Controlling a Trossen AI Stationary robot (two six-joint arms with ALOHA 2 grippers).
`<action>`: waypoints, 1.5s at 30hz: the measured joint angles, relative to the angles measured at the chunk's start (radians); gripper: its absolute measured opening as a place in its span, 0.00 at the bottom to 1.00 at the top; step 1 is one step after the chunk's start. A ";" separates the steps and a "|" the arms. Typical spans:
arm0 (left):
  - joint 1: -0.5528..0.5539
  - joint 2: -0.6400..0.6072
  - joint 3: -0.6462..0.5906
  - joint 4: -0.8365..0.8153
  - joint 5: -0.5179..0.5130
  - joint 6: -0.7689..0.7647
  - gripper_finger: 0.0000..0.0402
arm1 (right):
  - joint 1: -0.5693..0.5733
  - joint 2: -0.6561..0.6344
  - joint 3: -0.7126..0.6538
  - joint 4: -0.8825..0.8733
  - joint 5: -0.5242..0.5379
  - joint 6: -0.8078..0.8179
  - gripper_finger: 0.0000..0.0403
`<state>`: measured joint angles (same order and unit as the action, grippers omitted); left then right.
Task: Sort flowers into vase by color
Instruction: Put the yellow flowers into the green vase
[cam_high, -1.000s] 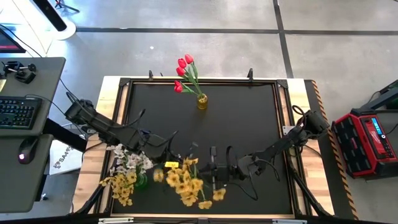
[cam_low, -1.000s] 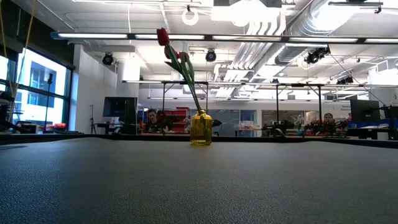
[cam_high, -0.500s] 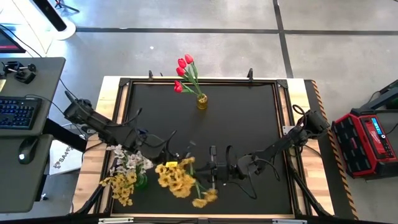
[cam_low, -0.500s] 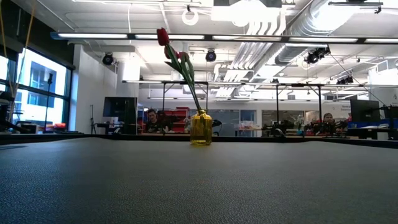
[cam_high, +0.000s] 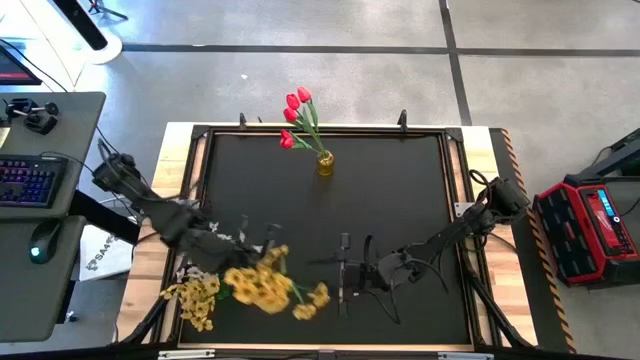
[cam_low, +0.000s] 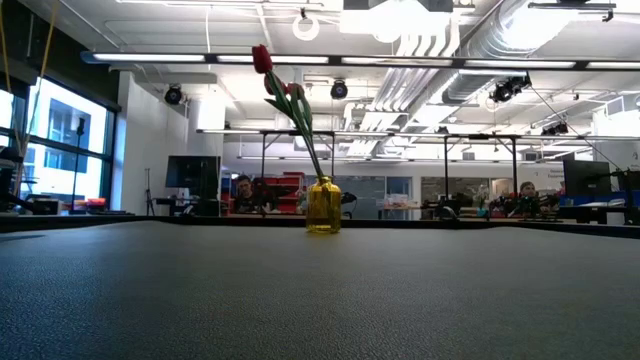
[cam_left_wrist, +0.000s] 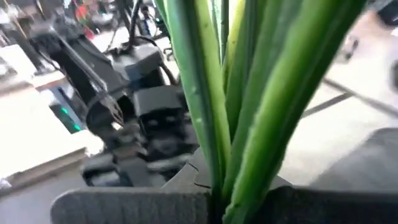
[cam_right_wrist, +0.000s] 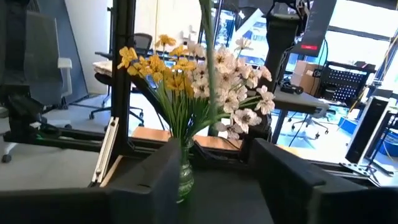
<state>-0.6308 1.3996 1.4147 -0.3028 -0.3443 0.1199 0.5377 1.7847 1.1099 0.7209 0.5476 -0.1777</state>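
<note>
Handover step just finished, by the look of it: the left gripper (cam_high: 262, 262) held the yellow bunch (cam_high: 262, 288) near the worktop's (cam_high: 400, 200) front edge, left of centre, jaws closed on the green stems (cam_left_wrist: 236, 124), which fill the left wrist view. The right gripper (cam_high: 343, 275) sat low near the front edge, about centre, jaws standing apart with nothing between them; the right wrist view looked across at the green vase (cam_right_wrist: 185, 177) in the front-left corner, which held yellow flowers (cam_right_wrist: 155, 65) and white flowers (cam_right_wrist: 239, 93) mixed. The red tulips (cam_high: 295, 115) stood in the yellow vase (cam_high: 325, 163) at the back edge, near centre, so red seemed done. Next move probably calls for the left arm to swing the bunch upright and steer the stems into a vase mouth; the stems are long and floppy, so alignment would be the hard part, and I could not tell which vase was meant for yellow. Versus a second ago: the bunch had shifted left, away from the right gripper and toward the front-left corner; the right jaws had let go and opened, the left arm had pulled back leftward. The tulips and their vase had not moved.
</note>
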 joint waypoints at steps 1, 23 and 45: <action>-0.017 -0.018 0.000 -0.026 -0.003 -0.040 0.00 | 0.000 0.000 0.000 -0.006 0.000 0.012 0.49; -0.455 -0.084 -0.101 -0.391 -0.429 -0.575 0.00 | 0.000 -0.001 0.001 -0.029 -0.001 0.047 0.56; -0.443 -0.080 -0.206 -0.549 -0.443 -0.876 0.00 | 0.000 -0.002 0.002 -0.026 -0.001 0.047 0.56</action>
<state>-1.0740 1.3193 1.2084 -0.8522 -0.7872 -0.7564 0.5377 1.7828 1.1114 0.6952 0.5465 -0.1303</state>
